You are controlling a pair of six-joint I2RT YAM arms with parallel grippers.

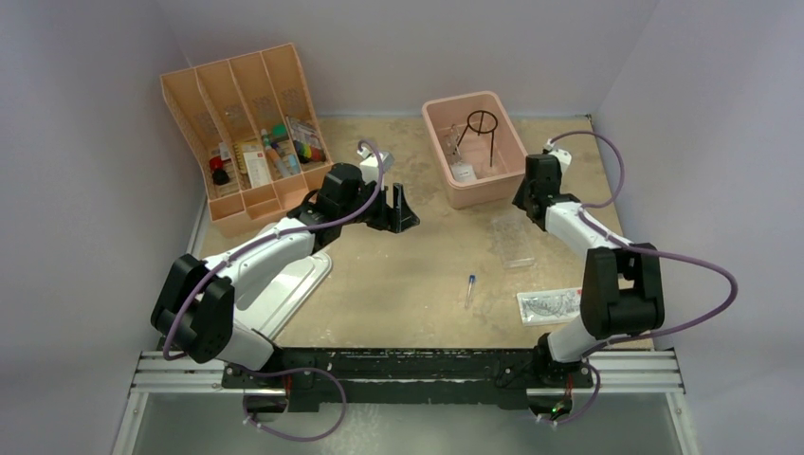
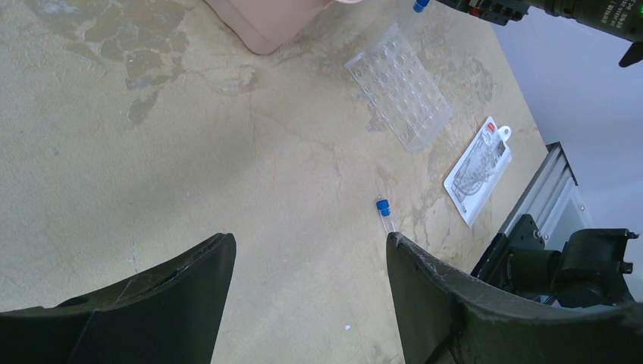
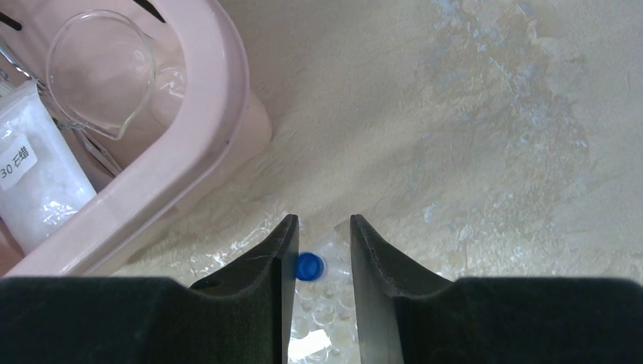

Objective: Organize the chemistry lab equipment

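Closes the right gripper on a small blue-capped tube, just above the clear rack beside the pink tub — holds the left gripper wide open (nothing in it) over mid-bench. Second tube and packet toward the near edge.

A clear well rack, a blue-tipped dropper and 1 clear packet are laid flat, apart, on the bench.
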